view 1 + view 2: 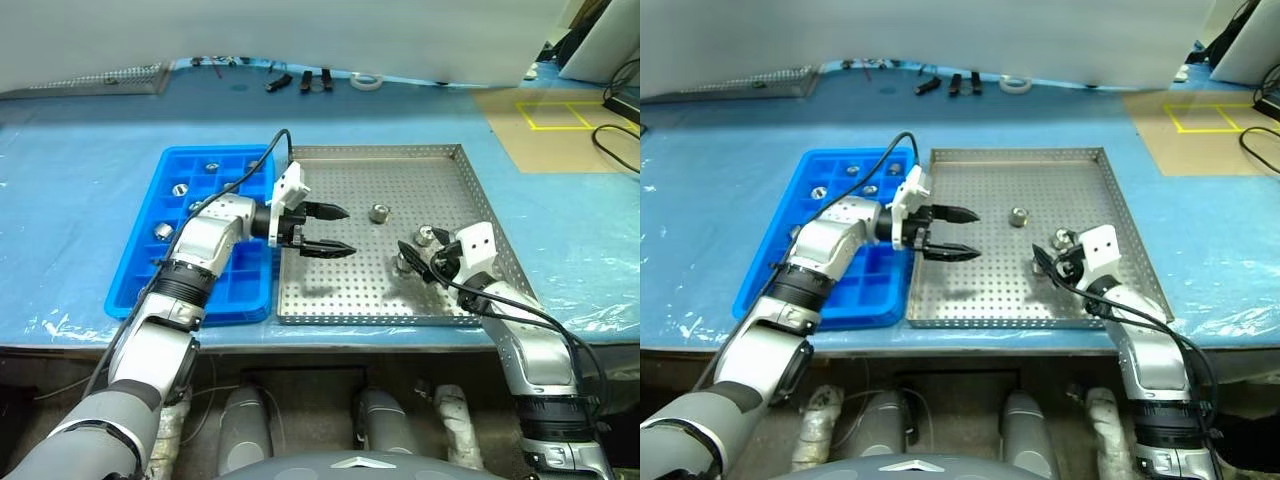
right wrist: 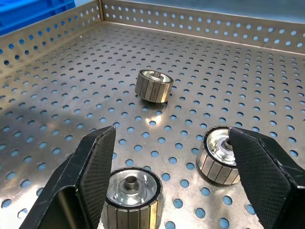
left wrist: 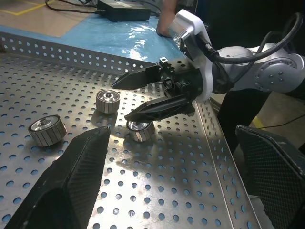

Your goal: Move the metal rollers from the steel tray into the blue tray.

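The steel tray (image 1: 330, 305) lies in the middle of the table with the blue tray (image 1: 135, 285) against its left side. Three metal rollers rest on the steel tray: one alone (image 1: 378, 212) near the centre and two (image 1: 425, 235) (image 1: 403, 264) at the right. Several more rollers (image 1: 180, 189) sit in the blue tray's compartments. My left gripper (image 1: 348, 231) hovers open and empty over the steel tray's left part, pointing right. My right gripper (image 1: 412, 258) is open, low beside the right-hand pair; in the right wrist view those two rollers (image 2: 219, 155) (image 2: 131, 193) lie just ahead of its fingers.
The table is covered with blue sheeting. A grey mesh tray (image 1: 100, 78) lies at the far back left. Black tools (image 1: 300, 80) and a tape roll (image 1: 367, 80) lie along the back edge. A cardboard sheet (image 1: 540, 140) with yellow markings and a black cable (image 1: 615, 140) sit at the back right.
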